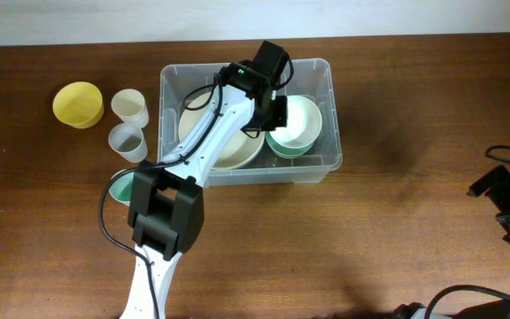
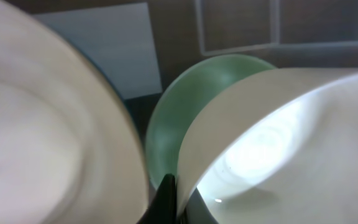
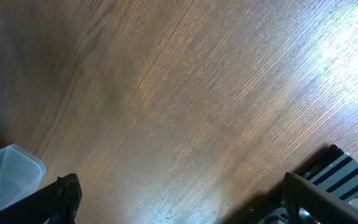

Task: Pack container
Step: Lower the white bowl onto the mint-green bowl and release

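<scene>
Nearest the lens, the left arm reaches from the front edge of the table into the container, which stands near the middle of the table towards the far side. Inside it, a large cream plate lies on the left; on the right a white bowl sits nested in a green bowl. The left gripper is closed, with the white bowl's rim pinched between its fingers (the wrist view is blurred). Left of the container stand two pale cups and, further left, a yellow bowl. A teal bowl shows partly beneath the arm. The right gripper hangs over bare wood, well apart to the right, its jaws spread wide and holding nothing.
</scene>
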Available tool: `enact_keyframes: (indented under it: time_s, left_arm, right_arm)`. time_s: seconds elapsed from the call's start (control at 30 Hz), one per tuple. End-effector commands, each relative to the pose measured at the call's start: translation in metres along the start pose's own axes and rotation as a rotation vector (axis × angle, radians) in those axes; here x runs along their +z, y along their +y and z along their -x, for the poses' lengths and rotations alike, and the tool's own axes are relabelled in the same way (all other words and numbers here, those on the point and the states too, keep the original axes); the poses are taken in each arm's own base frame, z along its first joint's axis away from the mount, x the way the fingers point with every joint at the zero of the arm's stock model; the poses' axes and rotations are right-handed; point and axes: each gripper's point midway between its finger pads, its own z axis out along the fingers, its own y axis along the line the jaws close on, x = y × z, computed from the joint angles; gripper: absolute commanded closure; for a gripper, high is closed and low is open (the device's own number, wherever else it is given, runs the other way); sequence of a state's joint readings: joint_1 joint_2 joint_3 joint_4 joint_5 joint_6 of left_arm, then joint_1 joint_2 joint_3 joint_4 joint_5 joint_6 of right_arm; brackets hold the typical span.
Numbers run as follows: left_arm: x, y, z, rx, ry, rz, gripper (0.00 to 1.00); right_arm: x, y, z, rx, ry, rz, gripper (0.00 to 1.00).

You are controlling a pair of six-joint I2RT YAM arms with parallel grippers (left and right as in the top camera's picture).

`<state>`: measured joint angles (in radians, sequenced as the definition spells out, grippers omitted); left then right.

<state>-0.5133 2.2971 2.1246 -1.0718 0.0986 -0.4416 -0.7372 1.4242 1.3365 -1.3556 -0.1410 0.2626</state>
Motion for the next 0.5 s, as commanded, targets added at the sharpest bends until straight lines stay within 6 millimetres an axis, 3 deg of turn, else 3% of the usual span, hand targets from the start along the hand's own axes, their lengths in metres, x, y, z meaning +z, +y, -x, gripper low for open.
enact_keyframes:
  time_s: [0.0,0.47]
  left_arm:
    - [-0.0035,0.0063,0.0056,-0.014,-0.020,0.029,0.99]
    - [-0.0031,0.0074,0.0022,-0.015,-0.007,0.034,0.98]
  right_arm:
    - [-0.0003,0.0003,0.0004,0.010,-0.002,0.006,0.01]
    - [-0.0003,0.0003,0.0004,0.010,-0.002,0.006,0.01]
